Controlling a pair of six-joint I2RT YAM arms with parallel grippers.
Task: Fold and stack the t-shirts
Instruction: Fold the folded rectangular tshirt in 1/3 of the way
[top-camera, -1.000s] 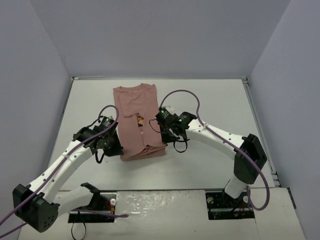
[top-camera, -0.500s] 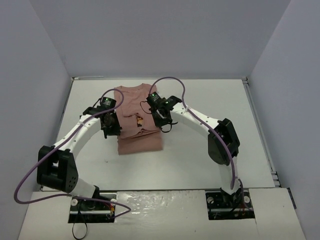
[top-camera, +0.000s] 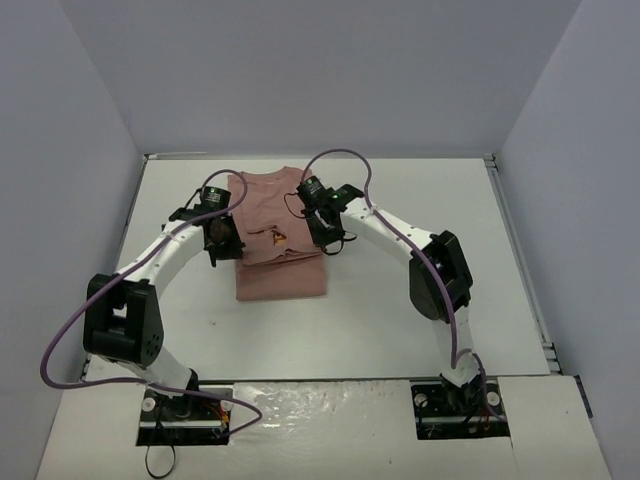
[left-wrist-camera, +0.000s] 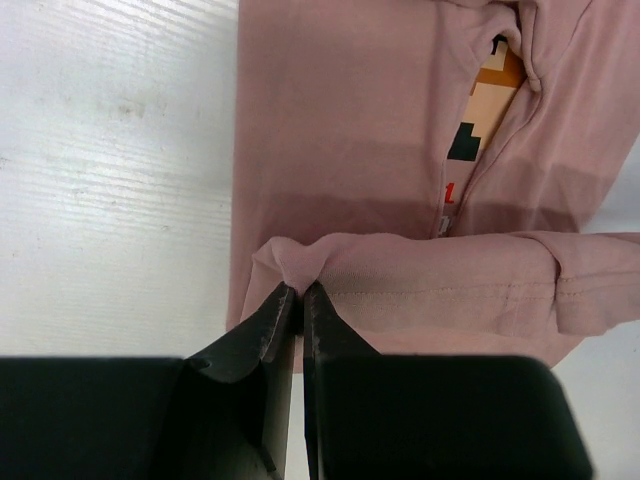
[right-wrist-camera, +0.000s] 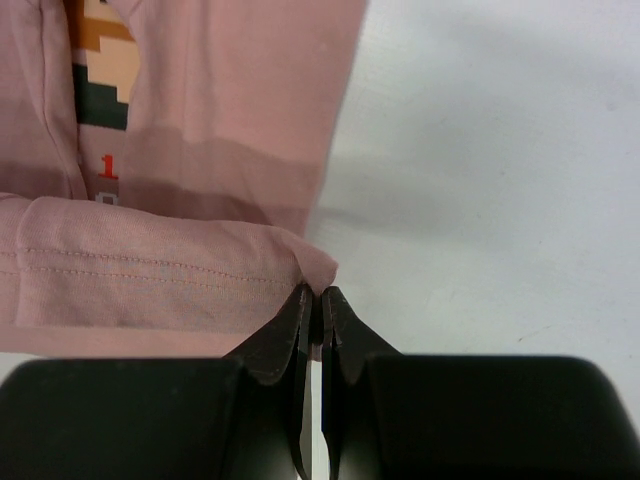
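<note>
Left hand (left-wrist-camera: 297, 290) and right hand (right-wrist-camera: 318, 292) clamped on the pink t-shirt (top-camera: 283, 280)

We saw the t-shirt lying on the white tabletop (top-camera: 400, 300), each hand pinching one end of its stitched hem (left-wrist-camera: 440, 285). The hem was doubled back across the shirt, just beside the pixel print (left-wrist-camera: 485, 100).

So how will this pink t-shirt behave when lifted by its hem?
Probably floppy: the t-shirt puckers where the left gripper pinches it. Likely light, as the right gripper holds its corner by a thin pinch. The hem may sag.
</note>
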